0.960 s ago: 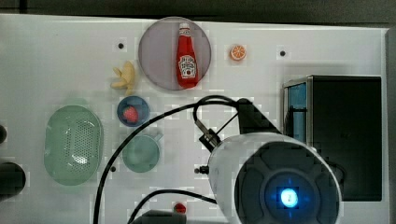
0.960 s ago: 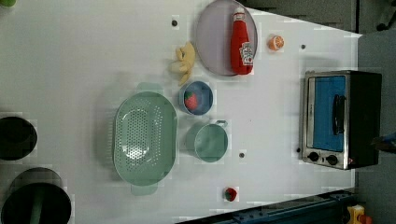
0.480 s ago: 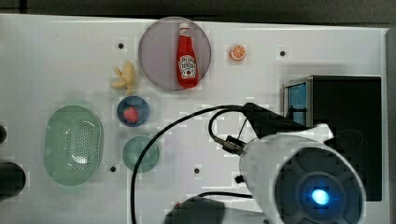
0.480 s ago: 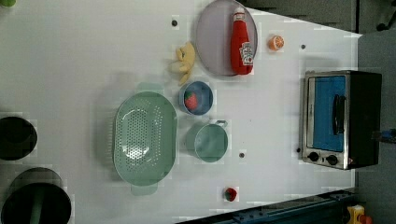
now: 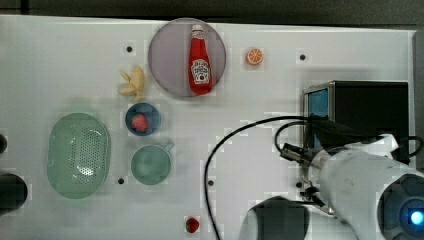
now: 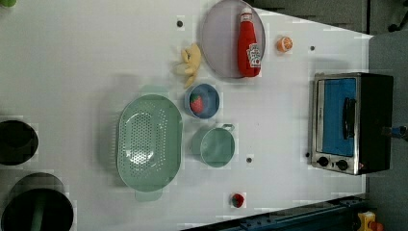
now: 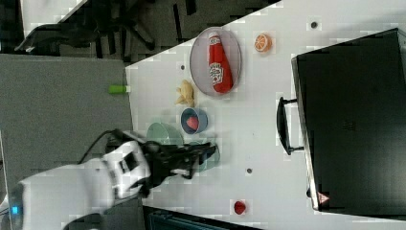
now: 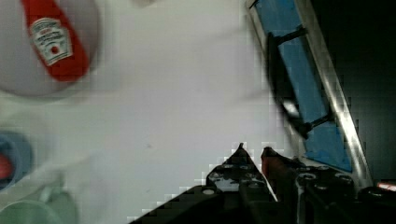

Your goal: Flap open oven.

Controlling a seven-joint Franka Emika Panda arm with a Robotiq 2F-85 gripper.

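Wrist view: gripper (image 8: 252, 154), fingers nearly together, holding nothing, sits at lower centre; oven (image 8: 336, 93) fills right side, door closed, bar handle (image 8: 280, 88) running lengthwise just above-right of fingertips

White label with dark lettering on the red plastic ketchup bottle (image 8: 51, 39), words too blurred to read, small red triangle warning sign (image 7: 323, 198) on the black metal toaster oven (image 7: 356, 120), symbol inside not legible, no other readable text
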